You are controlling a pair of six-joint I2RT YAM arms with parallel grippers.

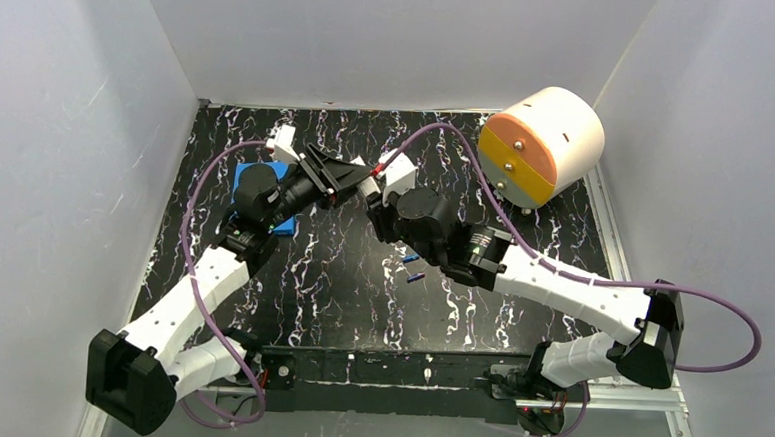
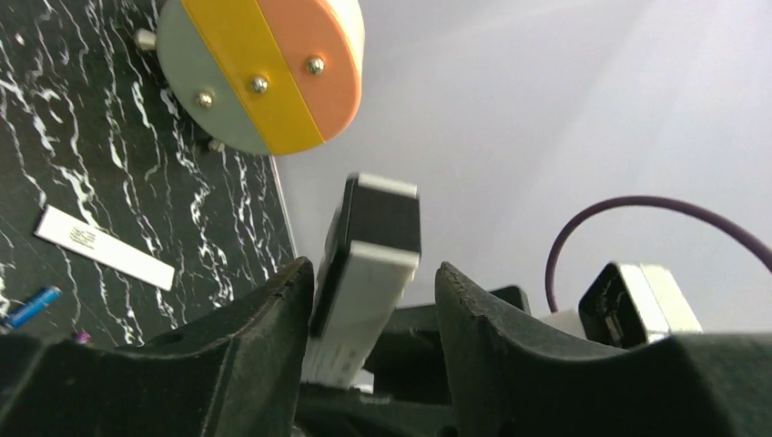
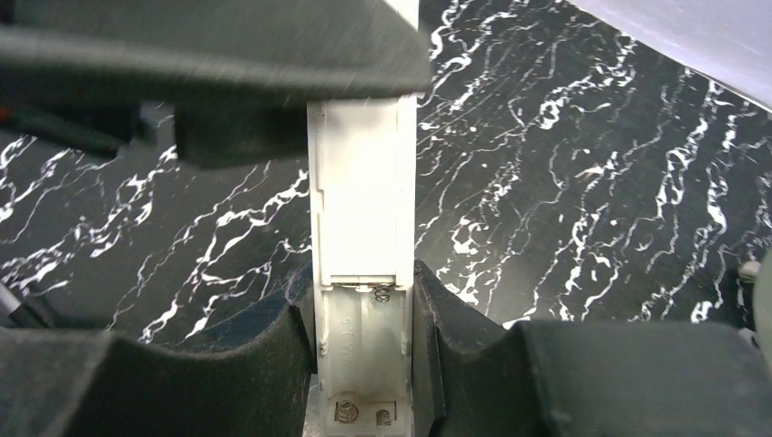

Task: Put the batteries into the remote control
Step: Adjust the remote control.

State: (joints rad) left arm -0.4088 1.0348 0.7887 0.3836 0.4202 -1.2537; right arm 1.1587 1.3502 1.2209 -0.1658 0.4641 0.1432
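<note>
The remote control (image 3: pixel 362 200), a slim white bar, stands upright with my right gripper (image 3: pixel 362 287) shut on its lower part. Its battery recess (image 3: pixel 364 350) faces the camera, with springs showing and nothing in it. My left gripper (image 2: pixel 373 273) straddles the remote's (image 2: pixel 364 291) other end: the bar leans on one finger, with a gap to the other. From above, both grippers meet over the middle of the table, left (image 1: pixel 351 179) and right (image 1: pixel 376 203). Two blue batteries (image 1: pixel 411 259) (image 1: pixel 415 277) lie on the table under the right arm. One battery (image 2: pixel 30 307) also shows in the left wrist view.
A cream-and-orange drum (image 1: pixel 543 142) stands at the back right. A flat blue pad (image 1: pixel 248 178) lies under the left arm. A flat white strip with dark print (image 2: pixel 105 248) lies on the black marbled table (image 1: pixel 340 286). White walls enclose three sides.
</note>
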